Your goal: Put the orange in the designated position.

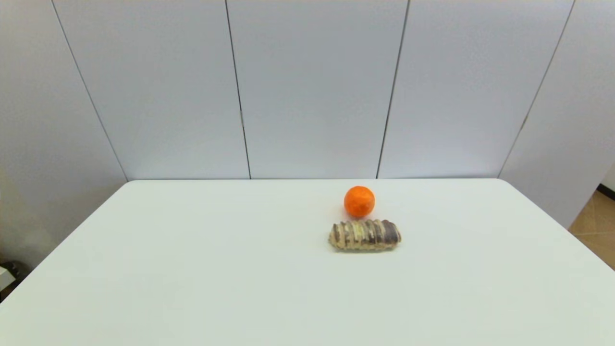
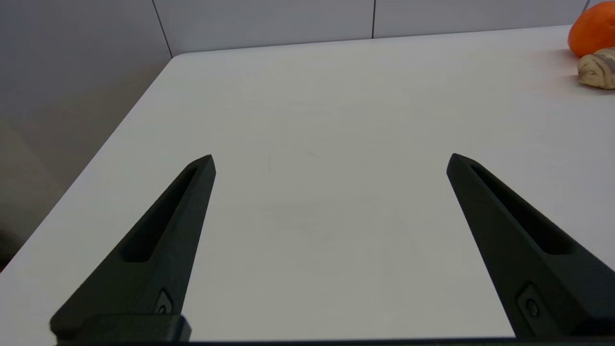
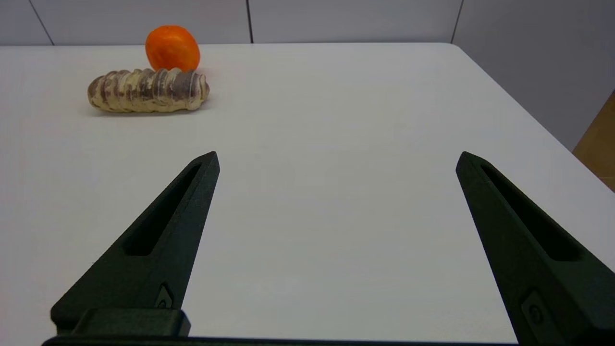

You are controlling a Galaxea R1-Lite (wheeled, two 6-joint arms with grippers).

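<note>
Round bright orange [image 1: 359,201] (dimpled skin) behind bread [image 1: 364,235].

Bench [image 1: 192,269] bare on near, left and right sides, wide room to pass. Only obstacle: bread roll [image 1: 364,235] lying crosswise just in front of orange [image 1: 359,201]; small gap between them. Orange reachable from above, sides, behind.

Both arms are sitting parked, neither showing in the head view. Left gripper [image 2: 329,158] is hovering low over the tabletop, fingers [image 2: 168,230] spread wide, nothing between them. Right gripper [image 3: 336,156] is doing the same on its side: fingers [image 3: 166,230] wide apart, holding nothing, tips pointing forward and slightly down, not touching anything
</note>
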